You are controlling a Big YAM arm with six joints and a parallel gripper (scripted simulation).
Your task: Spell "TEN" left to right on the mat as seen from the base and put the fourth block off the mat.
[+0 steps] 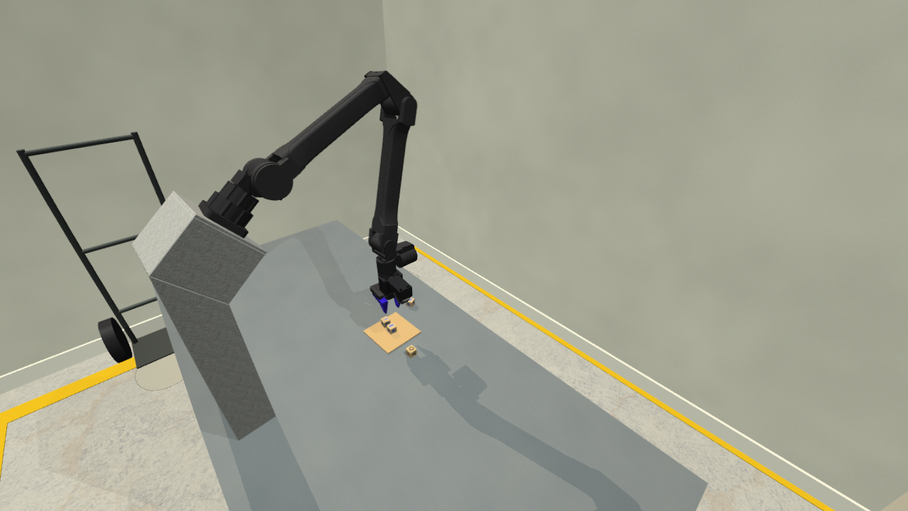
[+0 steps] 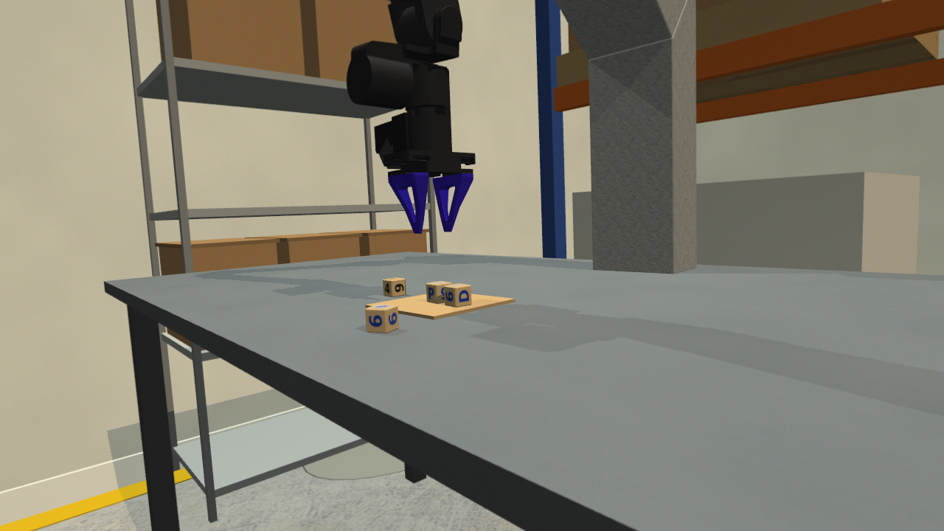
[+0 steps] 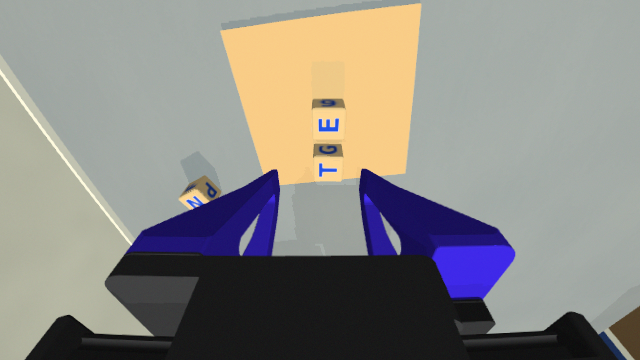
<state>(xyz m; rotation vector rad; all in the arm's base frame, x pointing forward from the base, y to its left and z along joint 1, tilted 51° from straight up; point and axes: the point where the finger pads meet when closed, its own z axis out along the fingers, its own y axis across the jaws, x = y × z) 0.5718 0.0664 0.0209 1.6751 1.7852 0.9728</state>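
Observation:
The tan mat [image 3: 325,85] lies on the grey table. Two blocks stand on it close together in a line: the T block [image 3: 329,169] near the mat's edge and the E block [image 3: 329,125] just beyond it. They also show in the exterior view, the T block [image 2: 436,290] and the E block [image 2: 457,294]. A third block [image 3: 199,194] showing N and P faces lies off the mat to the left, turned at an angle. A fourth block [image 2: 382,318] lies off the mat at its other side. My gripper [image 2: 432,229] hovers well above the T block, open and empty.
The robot's grey pedestal [image 1: 203,304] stands at the table's end. The table edge [image 2: 264,356] runs well away from the fourth block. A metal shelf rack [image 2: 264,164] with boxes stands behind the table.

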